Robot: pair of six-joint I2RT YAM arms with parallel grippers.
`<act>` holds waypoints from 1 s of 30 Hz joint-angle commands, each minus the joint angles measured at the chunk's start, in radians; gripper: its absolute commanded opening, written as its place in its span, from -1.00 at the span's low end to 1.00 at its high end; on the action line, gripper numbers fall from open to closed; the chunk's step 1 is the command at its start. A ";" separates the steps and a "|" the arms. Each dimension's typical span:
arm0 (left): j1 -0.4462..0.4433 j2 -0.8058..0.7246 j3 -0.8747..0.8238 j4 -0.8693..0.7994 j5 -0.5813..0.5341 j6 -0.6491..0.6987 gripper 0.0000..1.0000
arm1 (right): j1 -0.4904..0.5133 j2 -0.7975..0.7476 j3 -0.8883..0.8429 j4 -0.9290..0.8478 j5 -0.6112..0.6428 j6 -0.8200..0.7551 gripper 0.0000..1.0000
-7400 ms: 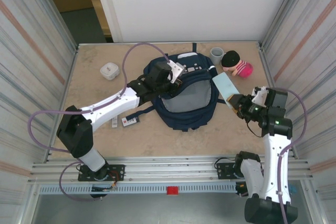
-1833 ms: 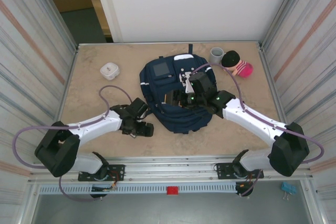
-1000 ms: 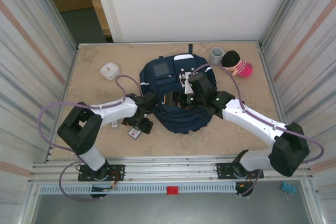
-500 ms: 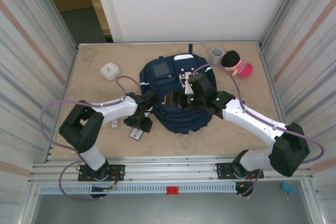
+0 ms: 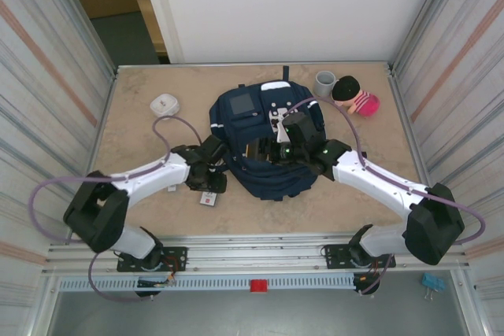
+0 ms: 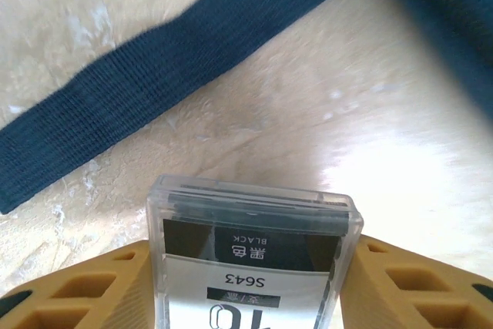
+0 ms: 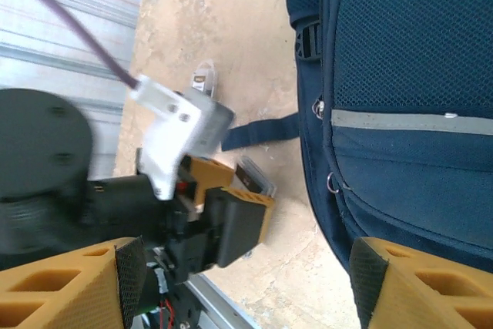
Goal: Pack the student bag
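Note:
The student bag (image 5: 276,182), navy with a grey square panel, lies mid-table; its mesh back and grey stripe show in the right wrist view (image 7: 400,59). My left gripper (image 5: 206,180) sits just left of the bag, shut on a clear plastic case (image 6: 254,236) with a black-and-white label. The case (image 7: 260,180) pokes out of its yellow fingers toward a navy strap (image 6: 177,67). A small white-and-red thing (image 5: 207,200) shows at that gripper's near side; whether it is the case I cannot tell. My right gripper (image 5: 264,149) hovers over the bag's left part, open (image 7: 248,267) and holding nothing.
A white box (image 5: 164,105) sits at the back left. A grey cup (image 5: 324,82) and a pink-and-black doll (image 5: 354,98) stand at the back right. A small pale item (image 7: 204,78) lies on the table left of the bag. Corrugated walls close both sides.
My left gripper's jaws have closed onto the clear case and the gripper has moved down, left and toward the near edge. The right arm has moved left over the bag.

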 commanded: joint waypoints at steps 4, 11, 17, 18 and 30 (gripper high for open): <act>0.035 -0.195 -0.025 0.134 0.119 -0.222 -0.13 | 0.080 0.030 -0.050 0.078 0.010 0.009 0.43; 0.105 -0.310 -0.099 0.309 0.223 -0.466 -0.16 | 0.158 0.073 -0.103 0.101 0.009 -0.013 0.32; 0.115 -0.363 -0.164 0.397 0.253 -0.584 -0.18 | 0.180 0.120 -0.086 0.162 0.026 -0.037 0.15; 0.116 -0.369 -0.174 0.407 0.257 -0.597 -0.19 | 0.182 0.133 -0.076 0.173 0.024 -0.041 0.12; 0.117 -0.378 -0.208 0.454 0.287 -0.654 -0.22 | 0.218 0.226 0.021 0.174 0.032 -0.122 -0.23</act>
